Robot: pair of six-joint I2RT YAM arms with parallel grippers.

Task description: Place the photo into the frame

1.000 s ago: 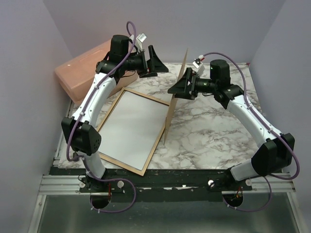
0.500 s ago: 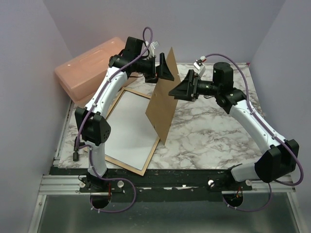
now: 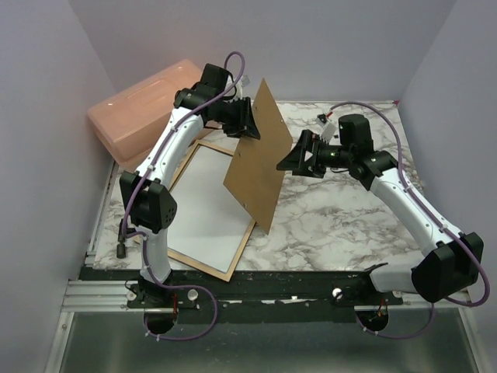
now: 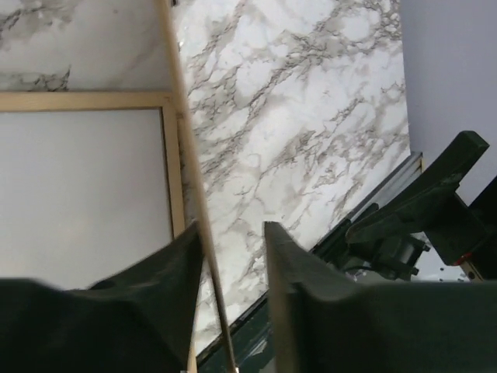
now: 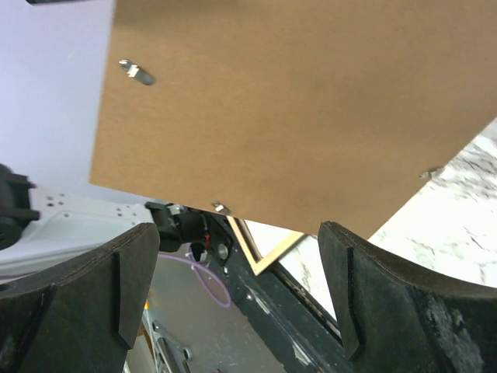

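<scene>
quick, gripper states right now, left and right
left gripper: jaws straddle the edge of the backing board, with a gap on one side; cannot tell if it grips
right gripper: open, holding nothing

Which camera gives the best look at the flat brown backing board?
The top external view: the flat brown backing board shows whole, standing tilted. The right wrist view shows only part of its face, with small metal clips; the left wrist view shows just its thin edge.
</scene>
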